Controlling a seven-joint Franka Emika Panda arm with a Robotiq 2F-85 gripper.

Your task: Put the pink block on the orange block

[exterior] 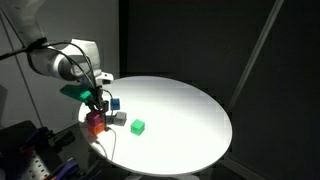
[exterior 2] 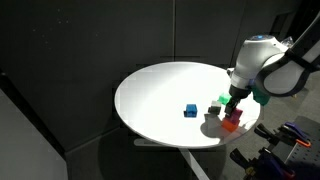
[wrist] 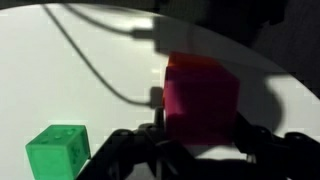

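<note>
The pink block (wrist: 200, 100) fills the middle of the wrist view, between my gripper's (wrist: 200, 138) two dark fingers, which are opening. In both exterior views the pink block (exterior: 95, 117) (exterior 2: 237, 115) sits right on top of the orange block (exterior: 97, 127) (exterior 2: 231, 125) near the table's edge. My gripper (exterior: 96, 108) (exterior 2: 233, 106) reaches down onto the stack from above. In the wrist view only a redder strip shows at the far edge of the pink block; the orange block is otherwise hidden.
A green cube (exterior: 138, 126) (wrist: 58, 152) lies on the round white table (exterior: 180, 110) beside the stack. A blue cube (exterior: 115, 102) (exterior 2: 190, 110) lies close by. A small grey piece (exterior: 119, 118) sits between them. The table edge is right next to the stack.
</note>
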